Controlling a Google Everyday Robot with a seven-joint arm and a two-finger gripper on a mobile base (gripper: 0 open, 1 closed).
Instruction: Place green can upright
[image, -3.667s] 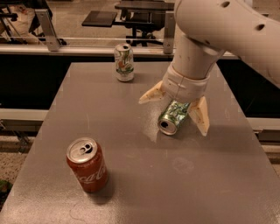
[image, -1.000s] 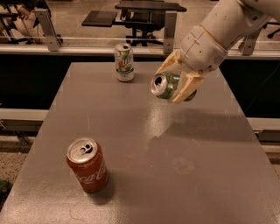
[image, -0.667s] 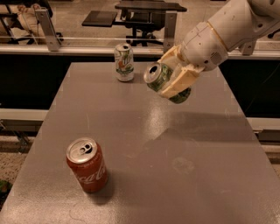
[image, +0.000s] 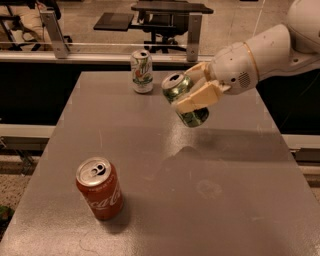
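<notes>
The green can (image: 186, 102) has a mottled green body and a silver top. It hangs in the air above the middle of the grey table (image: 165, 170), tilted with its top up and to the left. My gripper (image: 194, 90) comes in from the right on a white arm and is shut on the can, one tan finger (image: 197, 97) across its front. The can does not touch the table; its shadow lies below on the tabletop.
A white can with green-and-red markings (image: 142, 71) stands upright at the table's far edge. A red Coca-Cola can (image: 99, 188) stands upright near the front left. A rail and an office chair are behind the table.
The gripper has lifted the green can off the table, carried it up and left, and turned it from lying on its side towards upright.
</notes>
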